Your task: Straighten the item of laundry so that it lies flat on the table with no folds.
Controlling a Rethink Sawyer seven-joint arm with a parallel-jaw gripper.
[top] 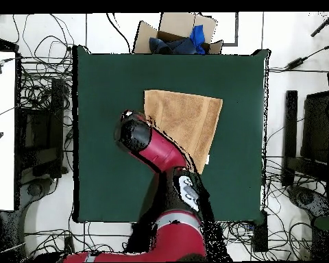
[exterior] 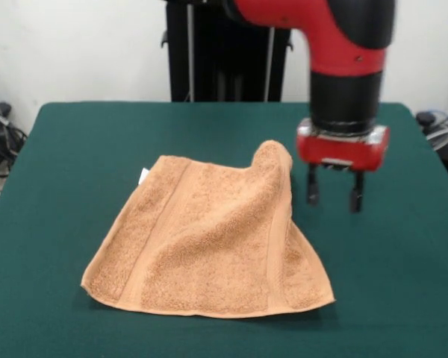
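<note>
Pincer (exterior: 334,197) hanging open beside the towel (exterior: 209,239), two dark fingers (exterior: 312,192) spread apart and pointing down, nothing between them. Tips clear of the cloth and well above the table (exterior: 403,268). Close to the towel's raised corner, the one humped up and curled over at the edge nearest the robot's pedestal. Above the fingers, a red wrist block, then a black sleeve, then the red elbow of the arm (exterior: 343,67) coming down from the top.

From overhead, arm (top: 153,154) reaching from the base across the towel's (top: 184,116) nearer edge, hiding the pincer itself.

Towel tan, terry, lying near the middle of the table (top: 105,137), mostly spread. Flat woven bands running down near two opposite sides. Small white tag (exterior: 143,176) poking out at the corner farthest from the pincer. Front edge toward the camera resting flat; side next to the pincer rumpled and lifted.
</note>
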